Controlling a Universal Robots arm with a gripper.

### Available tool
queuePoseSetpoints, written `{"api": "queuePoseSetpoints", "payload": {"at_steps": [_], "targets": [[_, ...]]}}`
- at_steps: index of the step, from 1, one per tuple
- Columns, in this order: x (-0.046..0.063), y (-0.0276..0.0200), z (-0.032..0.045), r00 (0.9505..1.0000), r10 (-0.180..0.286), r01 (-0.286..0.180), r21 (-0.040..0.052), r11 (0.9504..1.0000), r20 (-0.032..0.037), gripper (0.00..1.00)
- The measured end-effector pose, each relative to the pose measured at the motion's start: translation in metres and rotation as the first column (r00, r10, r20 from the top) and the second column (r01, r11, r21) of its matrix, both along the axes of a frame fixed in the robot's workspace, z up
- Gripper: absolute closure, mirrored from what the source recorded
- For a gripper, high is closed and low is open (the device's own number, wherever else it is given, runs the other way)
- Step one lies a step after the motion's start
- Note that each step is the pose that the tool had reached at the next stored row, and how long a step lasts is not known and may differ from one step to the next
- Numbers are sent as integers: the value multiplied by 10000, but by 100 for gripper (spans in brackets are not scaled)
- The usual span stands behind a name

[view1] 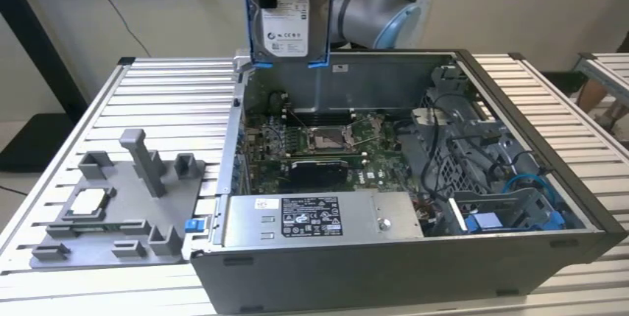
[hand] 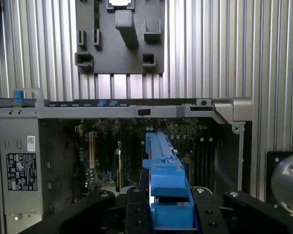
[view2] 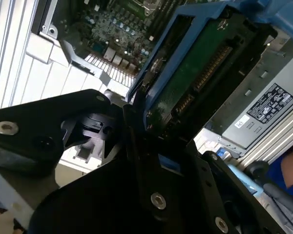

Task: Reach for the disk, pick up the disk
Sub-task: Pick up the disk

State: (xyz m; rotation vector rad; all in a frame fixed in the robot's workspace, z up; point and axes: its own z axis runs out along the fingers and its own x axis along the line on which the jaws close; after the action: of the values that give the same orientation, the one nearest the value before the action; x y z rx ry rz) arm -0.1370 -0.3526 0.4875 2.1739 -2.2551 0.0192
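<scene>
The gripper (view2: 151, 141) pinches the disk (view1: 288, 14) tight by its blue frame, holding it high above the open computer (view1: 413, 183).

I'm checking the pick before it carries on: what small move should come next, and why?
Probably a short, level move to the right. The disk hangs upright above the open computer case, clamped in the tool, its lower edge just over the case's rear wall. Its present height should keep it clear of that wall.
</scene>
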Motion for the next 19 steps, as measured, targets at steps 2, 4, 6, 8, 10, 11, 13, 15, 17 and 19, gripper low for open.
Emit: {"api": "queuePoseSetpoints", "payload": {"at_steps": [2, 4, 6, 8, 10, 11, 13, 15, 17, 19], "targets": [[90, 0, -1, 10000, -1, 1, 0, 10000, 0, 100], [184, 0, -2, 10000, 0, 0, 0, 10000, 0, 100], [274, 0, -4, 10000, 0, 0, 0, 10000, 0, 100], [364, 0, -5, 10000, -1, 1, 0, 10000, 0, 100], [455, 0, -6, 10000, 0, 0, 0, 10000, -1, 100], [503, 0, -7, 10000, -1, 1, 0, 10000, -1, 100], [590, 0, -9, 10000, 0, 0, 1, 10000, -2, 100], [683, -1, -10, 10000, 0, 0, 0, 10000, -4, 100], [774, -1, -12, 10000, -1, 1, 0, 10000, -5, 100], [864, -1, -13, 10000, -1, 1, 0, 10000, -6, 100]]}}
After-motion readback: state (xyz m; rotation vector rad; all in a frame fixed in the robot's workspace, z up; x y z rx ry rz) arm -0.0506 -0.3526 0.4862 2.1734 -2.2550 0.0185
